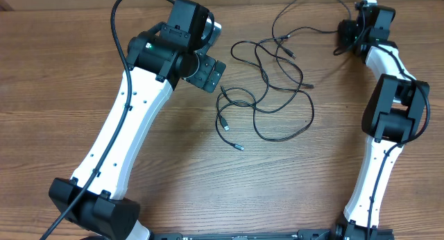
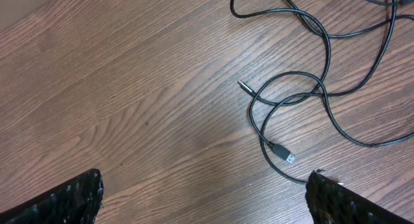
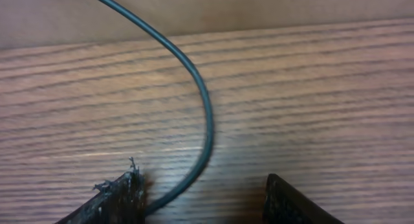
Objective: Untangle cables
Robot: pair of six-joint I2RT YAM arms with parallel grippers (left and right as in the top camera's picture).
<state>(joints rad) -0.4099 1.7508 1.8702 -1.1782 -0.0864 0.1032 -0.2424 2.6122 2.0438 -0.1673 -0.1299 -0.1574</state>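
Observation:
Several thin black cables lie looped over one another in the middle of the wooden table, with small plugs at their loose ends. My left gripper hovers just left of the tangle, open wide. In the left wrist view the left gripper has bare wood between its fingers, and a USB plug lies near the right finger. My right gripper sits at the far right by a long cable loop. In the right wrist view the right gripper stands open with one cable running between its fingers, against the left finger.
The table's far edge runs close behind the right gripper. A thick black wire arches over the left arm. The right arm stands along the right side of the table.

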